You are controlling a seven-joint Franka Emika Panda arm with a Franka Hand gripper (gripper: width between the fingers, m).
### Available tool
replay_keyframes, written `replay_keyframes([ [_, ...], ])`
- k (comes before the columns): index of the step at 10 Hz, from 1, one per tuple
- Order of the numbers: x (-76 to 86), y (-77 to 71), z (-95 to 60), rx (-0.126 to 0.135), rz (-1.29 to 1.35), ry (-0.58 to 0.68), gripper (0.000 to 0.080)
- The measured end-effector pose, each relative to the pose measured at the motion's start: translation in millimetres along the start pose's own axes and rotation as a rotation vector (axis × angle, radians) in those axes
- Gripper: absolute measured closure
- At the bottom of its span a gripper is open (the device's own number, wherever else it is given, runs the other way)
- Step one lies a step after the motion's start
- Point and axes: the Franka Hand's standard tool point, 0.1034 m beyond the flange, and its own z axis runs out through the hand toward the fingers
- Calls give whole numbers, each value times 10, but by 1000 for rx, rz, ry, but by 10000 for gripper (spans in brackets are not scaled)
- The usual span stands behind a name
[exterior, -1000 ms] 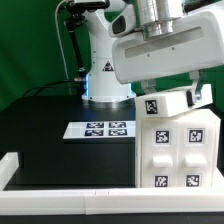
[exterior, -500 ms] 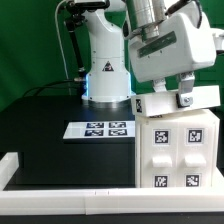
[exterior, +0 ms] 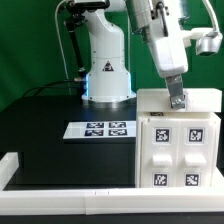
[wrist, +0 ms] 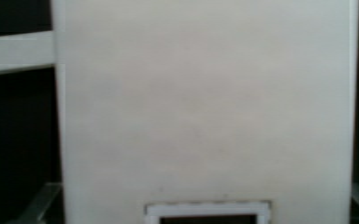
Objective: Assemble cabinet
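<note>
**A:** ok so where's the cabinet [exterior: 178, 140] sitting right now? I see the big white box at the exterior view's right, standing on the black table [exterior: 50, 130] with its four tags facing the camera.

**B:** yep, that's it, and its right edge is just inside the frame. The top looks like a flat white slab lying flush across the body, which I'd guess is why the arm is up there: the gripper [exterior: 177, 100] is right at that top surface, angled down onto it, like it's pressing or seating the top piece. Just my read though.

**A:** is it clamped on anything?

**B:** honestly can't tell. Only one silver finger shows from outside, and the wrist view is basically a wall of white panel [wrist: 202, 100] with a bit of a tag at the edge, fingertips only faintly visible in the bottom corners.

**A:** and the flat strip with the tags?

**B:** the marker board [exterior: 99, 129], lying just beside the cabinet in front of the robot base [exterior: 107, 85]. A white rail [exterior: 60, 172] runs along the table's near edge.
</note>
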Motion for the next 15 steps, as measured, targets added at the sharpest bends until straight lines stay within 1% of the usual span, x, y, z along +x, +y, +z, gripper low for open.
replay_keyframes([
  [1,12,-5,1,5,20,-6,253],
  [2,19,6,10,8,63,-17,151],
  [3,-6,17,16,6,74,-21,151],
  [4,-10,18,16,6,44,-21,30],
  [5,-12,-9,-17,21,1,-26,30],
  [6,-49,-42,-94,33,-3,-33,6],
  [7,-91,-80,-188,49,-11,-46,1],
  [10,-154,-148,-345,74,-13,-62,2],
  [13,-144,-143,-326,70,-111,-55,2],
  [14,-137,-173,-340,60,-304,-58,2],
  [15,-127,-209,-362,57,-446,-62,2],
])
